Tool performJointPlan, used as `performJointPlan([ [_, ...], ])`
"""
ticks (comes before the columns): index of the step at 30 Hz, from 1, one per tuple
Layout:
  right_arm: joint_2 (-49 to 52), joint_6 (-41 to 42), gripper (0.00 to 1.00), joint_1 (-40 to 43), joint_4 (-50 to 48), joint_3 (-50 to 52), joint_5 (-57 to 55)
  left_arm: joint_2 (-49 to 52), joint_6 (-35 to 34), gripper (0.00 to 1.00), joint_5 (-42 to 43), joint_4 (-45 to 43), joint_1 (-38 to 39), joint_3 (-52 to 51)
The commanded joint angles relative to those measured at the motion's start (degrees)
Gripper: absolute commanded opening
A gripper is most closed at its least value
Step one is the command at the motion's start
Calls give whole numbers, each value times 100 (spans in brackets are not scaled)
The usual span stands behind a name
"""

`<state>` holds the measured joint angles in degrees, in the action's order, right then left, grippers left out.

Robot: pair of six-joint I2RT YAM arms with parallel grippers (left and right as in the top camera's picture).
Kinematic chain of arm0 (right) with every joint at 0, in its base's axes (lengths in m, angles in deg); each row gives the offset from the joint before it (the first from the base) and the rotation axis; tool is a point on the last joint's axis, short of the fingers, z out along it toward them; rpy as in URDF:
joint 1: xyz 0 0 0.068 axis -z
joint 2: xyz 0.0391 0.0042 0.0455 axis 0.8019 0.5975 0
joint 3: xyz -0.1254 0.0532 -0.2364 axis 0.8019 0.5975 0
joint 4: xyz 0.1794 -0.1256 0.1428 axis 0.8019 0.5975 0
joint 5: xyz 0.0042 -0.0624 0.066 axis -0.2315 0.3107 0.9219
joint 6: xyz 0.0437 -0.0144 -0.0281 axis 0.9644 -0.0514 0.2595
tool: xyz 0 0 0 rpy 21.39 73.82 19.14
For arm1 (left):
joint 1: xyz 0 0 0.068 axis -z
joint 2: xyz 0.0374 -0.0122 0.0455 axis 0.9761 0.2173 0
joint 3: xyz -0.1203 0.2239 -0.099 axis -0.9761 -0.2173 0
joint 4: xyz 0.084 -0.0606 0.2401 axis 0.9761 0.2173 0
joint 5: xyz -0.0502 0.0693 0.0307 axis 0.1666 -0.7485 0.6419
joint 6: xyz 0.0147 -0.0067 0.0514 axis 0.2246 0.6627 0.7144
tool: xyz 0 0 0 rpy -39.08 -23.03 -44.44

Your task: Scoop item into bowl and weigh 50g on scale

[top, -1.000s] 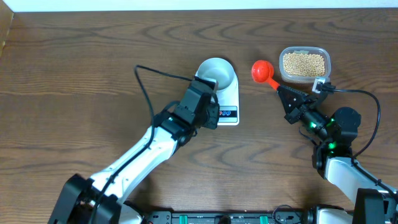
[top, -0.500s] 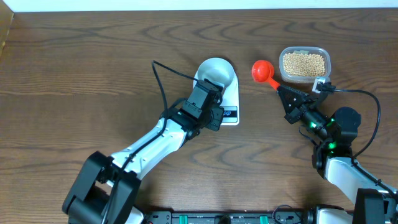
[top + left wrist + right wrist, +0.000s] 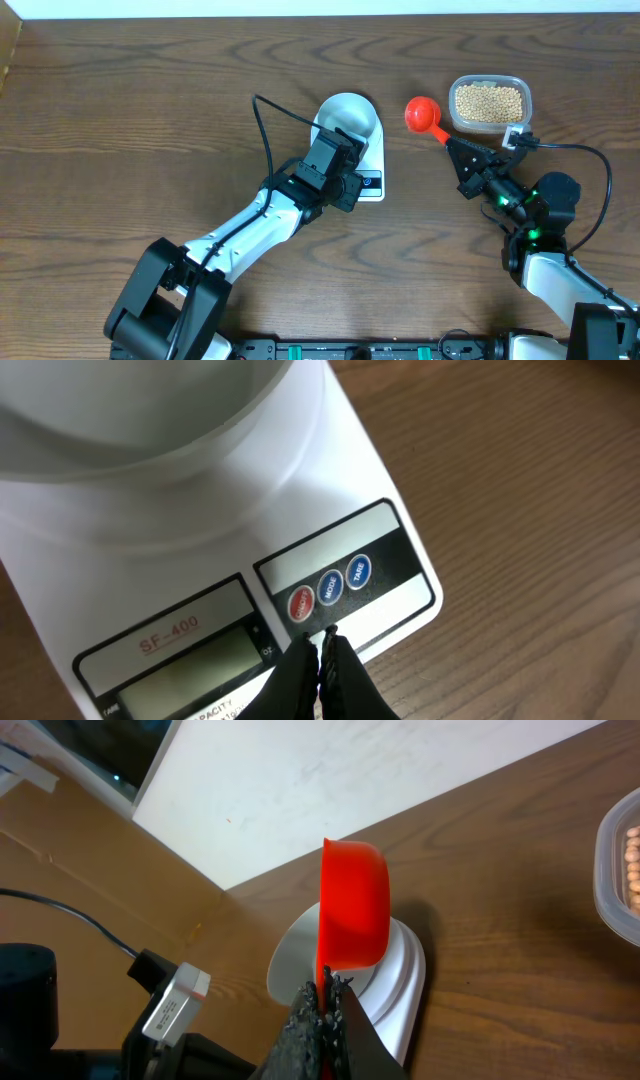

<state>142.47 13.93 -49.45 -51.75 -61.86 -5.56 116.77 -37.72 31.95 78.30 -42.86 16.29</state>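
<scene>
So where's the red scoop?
Overhead view, right side: the red plastic scoop sits in the right hand, between the white bowl and the clear bean tub.

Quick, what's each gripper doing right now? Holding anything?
Left gripper: closed, holding nothing, tips by the buttons of the scale.
Right gripper: closed on the handle of the red scoop.

Left gripper (image 3: 322, 642) and right gripper (image 3: 325, 990) both closed, arms extended.
</scene>
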Motion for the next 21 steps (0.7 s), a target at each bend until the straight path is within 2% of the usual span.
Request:
performJointPlan([
  [1, 17, -11, 1, 22, -20, -81, -46, 133, 291, 7, 74, -96, 96, 138],
  [21, 17, -11, 1, 22, -20, -81, -48, 352, 328, 7, 70, -282, 160, 138],
])
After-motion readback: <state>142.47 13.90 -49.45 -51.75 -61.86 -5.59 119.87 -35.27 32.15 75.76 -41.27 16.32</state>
